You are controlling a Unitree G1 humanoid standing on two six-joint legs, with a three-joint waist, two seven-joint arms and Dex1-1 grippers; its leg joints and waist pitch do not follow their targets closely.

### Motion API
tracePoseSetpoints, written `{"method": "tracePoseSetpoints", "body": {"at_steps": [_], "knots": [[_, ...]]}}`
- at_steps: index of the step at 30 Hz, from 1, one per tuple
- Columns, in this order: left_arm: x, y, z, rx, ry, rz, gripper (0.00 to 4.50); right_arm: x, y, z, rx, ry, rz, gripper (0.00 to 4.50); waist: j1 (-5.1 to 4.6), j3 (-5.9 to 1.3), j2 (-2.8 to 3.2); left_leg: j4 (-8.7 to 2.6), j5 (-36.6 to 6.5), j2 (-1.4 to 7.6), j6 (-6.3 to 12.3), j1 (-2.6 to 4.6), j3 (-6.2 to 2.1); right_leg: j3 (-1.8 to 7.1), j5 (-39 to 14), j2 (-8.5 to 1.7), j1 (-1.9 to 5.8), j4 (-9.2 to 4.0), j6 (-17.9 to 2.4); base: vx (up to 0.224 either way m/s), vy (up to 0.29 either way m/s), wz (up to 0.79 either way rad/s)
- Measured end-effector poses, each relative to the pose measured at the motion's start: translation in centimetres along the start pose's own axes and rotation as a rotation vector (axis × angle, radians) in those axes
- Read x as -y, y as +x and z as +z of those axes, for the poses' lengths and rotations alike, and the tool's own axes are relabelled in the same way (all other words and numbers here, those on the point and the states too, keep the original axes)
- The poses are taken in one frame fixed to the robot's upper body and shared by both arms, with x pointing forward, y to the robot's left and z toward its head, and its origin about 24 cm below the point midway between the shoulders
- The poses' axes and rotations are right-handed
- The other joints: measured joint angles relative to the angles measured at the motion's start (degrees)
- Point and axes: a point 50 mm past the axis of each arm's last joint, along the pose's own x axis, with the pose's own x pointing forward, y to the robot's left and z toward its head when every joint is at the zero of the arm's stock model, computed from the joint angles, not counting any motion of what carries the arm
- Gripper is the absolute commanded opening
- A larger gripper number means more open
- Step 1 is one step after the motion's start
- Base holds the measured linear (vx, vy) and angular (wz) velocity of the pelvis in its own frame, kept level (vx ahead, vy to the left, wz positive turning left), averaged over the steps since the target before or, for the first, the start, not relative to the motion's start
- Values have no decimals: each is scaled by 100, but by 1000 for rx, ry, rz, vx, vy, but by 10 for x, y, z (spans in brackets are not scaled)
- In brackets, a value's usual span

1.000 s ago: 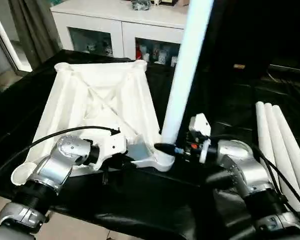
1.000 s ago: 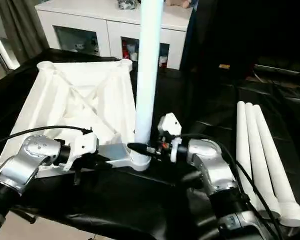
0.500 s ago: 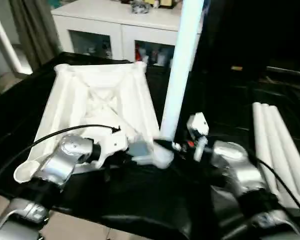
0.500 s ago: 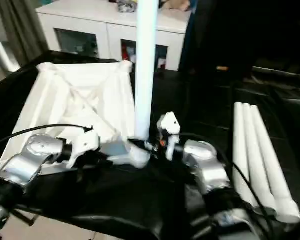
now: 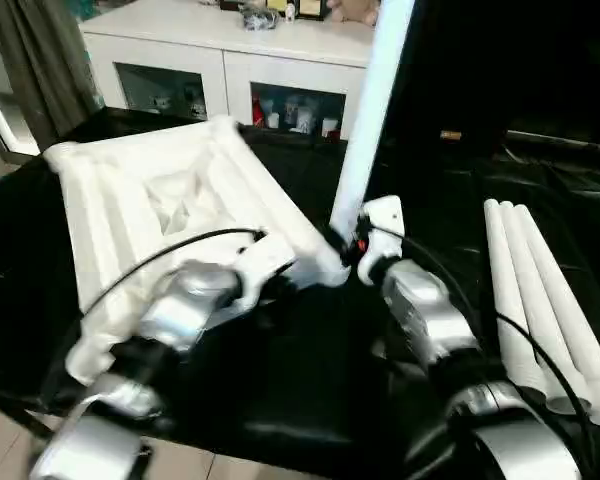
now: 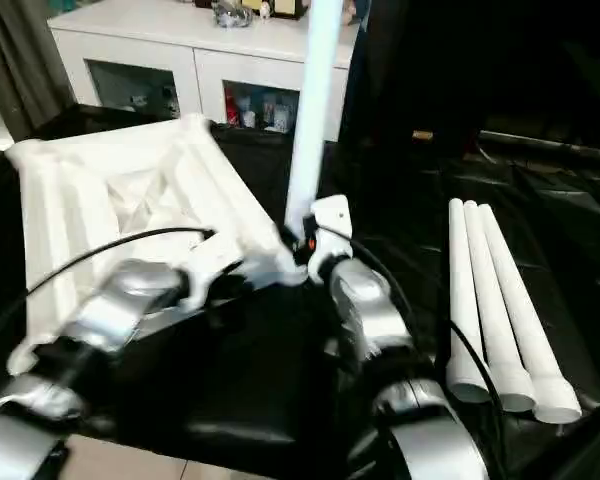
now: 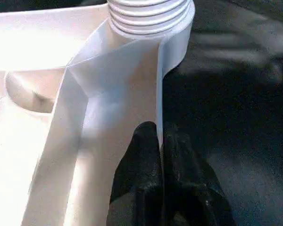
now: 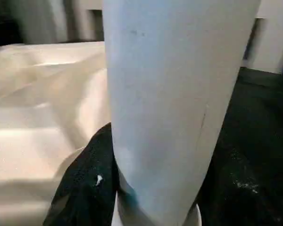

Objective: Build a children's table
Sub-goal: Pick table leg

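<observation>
The children's table top (image 5: 130,190) lies upside down on the black-covered surface, ribs upward. One white leg (image 5: 370,120) stands upright in the near right corner socket (image 7: 179,37), its threaded end (image 7: 148,12) seated in the socket. My right gripper (image 5: 348,250) is shut on the base of this leg, and one black finger (image 8: 89,188) shows against the tube (image 8: 174,94). My left gripper (image 7: 159,136) is shut on the thin rim wall of the table top, just beside that socket.
Three more white legs (image 5: 540,290) lie side by side on the black cover at the right. A white cabinet (image 5: 230,45) with glass doors stands behind the table top. A black cable (image 5: 150,265) arcs over my left forearm.
Both grippers have pushed away from me with the corner they hold. The table top has swung to the left, and the leg's base now sits farther from me.
</observation>
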Motion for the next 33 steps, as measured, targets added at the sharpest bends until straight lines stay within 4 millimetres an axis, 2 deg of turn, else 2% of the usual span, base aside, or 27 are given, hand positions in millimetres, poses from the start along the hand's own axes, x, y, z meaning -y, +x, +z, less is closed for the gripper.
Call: {"method": "tracePoseSetpoints", "body": {"at_steps": [6, 11, 20, 21, 23, 24, 33], "knots": [[9, 15, 14, -1, -33, 58, 0, 1, 7, 3, 4, 17, -144, 188, 37, -18, -7, -16, -5, 0, 6, -1, 14, 6, 28, -1, 5, 1, -46, 0, 0, 0], [9, 16, 15, -5, -48, 63, 0, 0, 8, 3, 9, 25, -165, 188, 37, -41, -33, -57, -6, 1, 6, 4, 14, 2, 34, 0, 5, 6, -45, 0, 0, 0], [7, 14, 13, -9, -52, 72, 0, -3, 13, 6, 1, 30, -149, 188, 5, -45, -40, -62, -5, 1, 5, 4, 14, 2, 12, 0, -1, -5, -9, 0, 0, 0], [6, 14, 13, -9, -52, 73, 0, -2, 13, 6, 0, 33, -143, 244, 4, -45, -40, -63, -5, 1, 5, 2, 14, 2, 12, 0, -3, -7, -9, 0, 0, 0], [6, 13, 13, -9, -50, 77, 0, -3, 13, 2, -21, 45, -126, 244, 4, -44, -40, -64, -5, 1, 5, 0, 14, 2, 12, 0, -5, -8, -9, 0, 0, 0], [5, 12, 13, -8, -49, 81, 0, -3, 11, -4, -36, 53, -127, 266, 5, -38, -36, -63, -5, 1, 5, -6, 14, 2, 12, 0, -10, -8, -9, 0, 0, 0], [-3, 6, 16, 14, -31, 109, 0, 4, 10, 5, -33, 43, 3, 338, 2, 1, 13, -93, -4, 2, 4, -50, 20, 1, 51, 1, -60, -6, -35, 0, 0, 0]]}}
